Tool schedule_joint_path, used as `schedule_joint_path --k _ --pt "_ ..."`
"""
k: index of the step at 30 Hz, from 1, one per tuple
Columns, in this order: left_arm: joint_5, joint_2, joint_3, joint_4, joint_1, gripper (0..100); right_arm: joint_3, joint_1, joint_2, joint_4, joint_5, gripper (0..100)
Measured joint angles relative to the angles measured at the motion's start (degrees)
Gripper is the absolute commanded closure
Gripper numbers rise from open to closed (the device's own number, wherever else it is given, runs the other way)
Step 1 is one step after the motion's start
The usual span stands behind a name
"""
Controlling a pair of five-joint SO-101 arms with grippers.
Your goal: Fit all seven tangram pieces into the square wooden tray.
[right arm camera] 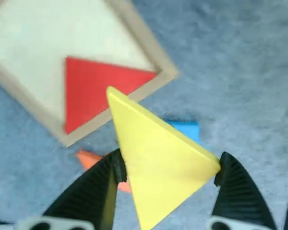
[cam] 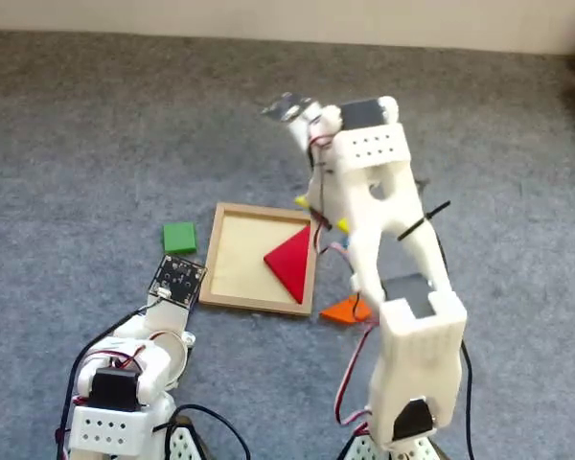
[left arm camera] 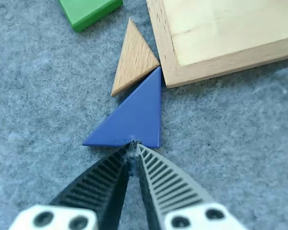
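The square wooden tray (cam: 256,304) lies mid-table with a red triangle (cam: 292,261) in its right part. My right gripper (right arm camera: 168,165) hangs above the tray's corner (right arm camera: 167,74), shut on a yellow triangle (right arm camera: 156,163) whose point faces the red triangle (right arm camera: 96,91). My left gripper (left arm camera: 133,147) is shut and low over the carpet, its tips touching the edge of a blue triangle (left arm camera: 134,117). A wood-coloured triangle (left arm camera: 134,57) lies between that blue piece and a green square (left arm camera: 89,9), close to the tray's rim (left arm camera: 216,67).
An orange piece (cam: 345,309) lies on the grey carpet just right of the tray, and a light blue piece (right arm camera: 185,128) shows beneath the yellow triangle. The green square (cam: 179,237) sits left of the tray. The right arm (cam: 369,163) stretches over the tray's right side.
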Motion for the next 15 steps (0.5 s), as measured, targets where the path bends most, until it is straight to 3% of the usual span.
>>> schedule_joint_path --k 7,15 --pt "0.0 0.0 0.0 0.0 0.0 99 10.4 -9.8 -6.9 -0.1 0.0 78.4" --pt "0.0 0.0 0.0 0.0 0.0 99 16.4 -17.8 -7.6 -7.1 -6.2 78.4"
